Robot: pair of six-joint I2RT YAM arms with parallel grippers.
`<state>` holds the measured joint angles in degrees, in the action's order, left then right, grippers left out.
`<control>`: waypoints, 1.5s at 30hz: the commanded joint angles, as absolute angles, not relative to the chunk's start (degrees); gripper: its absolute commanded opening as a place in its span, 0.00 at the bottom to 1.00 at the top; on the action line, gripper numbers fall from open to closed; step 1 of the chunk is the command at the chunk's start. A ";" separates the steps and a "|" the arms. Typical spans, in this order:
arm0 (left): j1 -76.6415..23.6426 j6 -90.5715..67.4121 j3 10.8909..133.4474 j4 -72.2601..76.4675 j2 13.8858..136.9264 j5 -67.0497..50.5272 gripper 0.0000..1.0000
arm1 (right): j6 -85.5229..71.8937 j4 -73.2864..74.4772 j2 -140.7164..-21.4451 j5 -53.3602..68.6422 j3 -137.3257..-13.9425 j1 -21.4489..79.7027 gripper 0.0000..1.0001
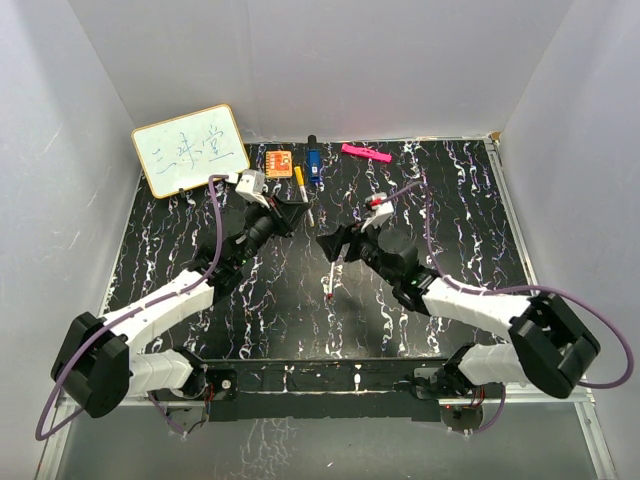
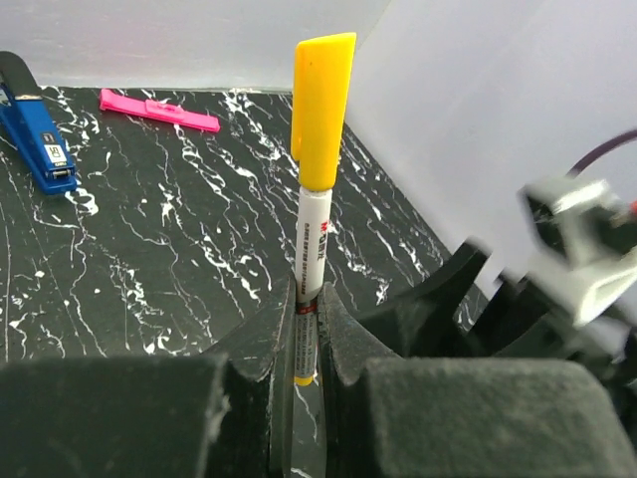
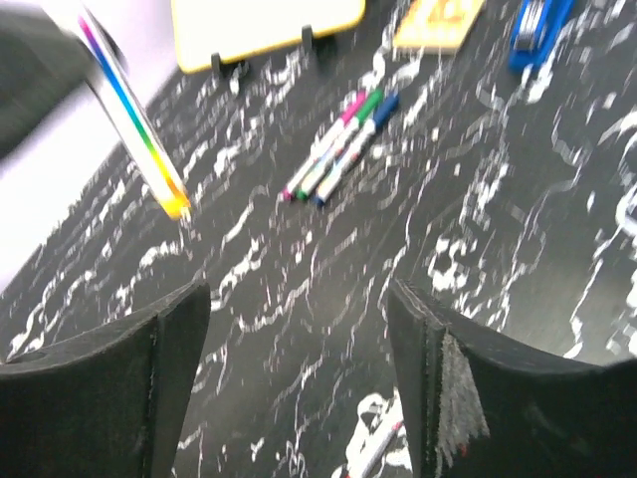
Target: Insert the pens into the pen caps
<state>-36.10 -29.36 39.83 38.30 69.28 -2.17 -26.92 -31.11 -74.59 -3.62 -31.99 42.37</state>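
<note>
My left gripper (image 2: 307,299) is shut on the lower barrel of a white pen (image 2: 311,239) that wears a yellow cap (image 2: 320,110). In the top view this gripper (image 1: 293,213) holds the pen pointing toward the back wall. My right gripper (image 3: 299,299) is open and empty above the table, also seen in the top view (image 1: 335,246). A white pen with a red tip (image 1: 331,281) lies on the table just below it, and shows between the right fingers (image 3: 376,450). Three capped pens (image 3: 336,149) with pink, green and blue caps lie side by side.
A small whiteboard (image 1: 190,148) stands at the back left. An orange square block (image 1: 279,161), a blue and black stapler (image 1: 313,164) and a flat pink bar (image 1: 365,153) lie along the back edge. White walls close in the table.
</note>
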 commanded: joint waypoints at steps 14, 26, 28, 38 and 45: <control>-35.77 -27.60 39.14 41.55 70.52 -27.59 0.00 | -18.70 -33.17 -67.18 -1.22 -46.05 41.51 0.67; -35.77 -28.65 40.31 40.91 71.77 -30.08 0.00 | -20.52 -34.28 -68.91 -0.83 -46.39 41.11 0.30; -35.77 -28.65 40.35 40.86 71.81 -29.74 0.00 | -20.64 -34.28 -69.16 -0.79 -46.43 41.13 0.26; -35.77 -29.09 41.05 42.18 72.07 -26.57 0.00 | -21.47 -33.17 -70.43 0.24 -46.65 41.11 0.00; -35.37 -29.80 42.49 44.71 71.49 -23.57 0.00 | -21.66 -31.13 -72.01 1.77 -46.11 41.11 0.00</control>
